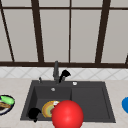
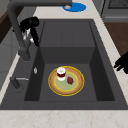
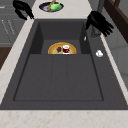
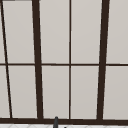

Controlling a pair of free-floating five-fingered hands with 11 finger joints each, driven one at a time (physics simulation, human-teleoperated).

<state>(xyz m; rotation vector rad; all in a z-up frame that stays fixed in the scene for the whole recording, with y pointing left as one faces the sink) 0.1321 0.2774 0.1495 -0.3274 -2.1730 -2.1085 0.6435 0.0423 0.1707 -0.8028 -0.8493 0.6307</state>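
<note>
My left hand [image 1: 33,113] hovers over the front left corner of the dark sink [image 1: 90,100], fingers relaxed and holding nothing; it also shows at the sink's front rim in the side views [image 2: 122,63] [image 3: 22,9]. My right hand [image 1: 64,74] floats just right of the faucet [image 1: 56,70], fingers spread and empty [image 3: 98,22] [image 2: 30,25]. In the left basin lies a yellow-rimmed plate [image 2: 66,81] carrying a small white-topped red cup [image 2: 61,73] and a red morsel [image 2: 70,80]. A big red ball [image 1: 67,115] sits low in the front view, hiding part of the plate [image 1: 48,108].
A dark plate with green and brown food [image 1: 5,103] rests on the counter left of the sink. A blue dish [image 1: 125,105] lies on the counter to the right. A small white piece [image 3: 99,53] sits on the sink's back ledge. A window with dark bars [image 4: 37,62] stands behind.
</note>
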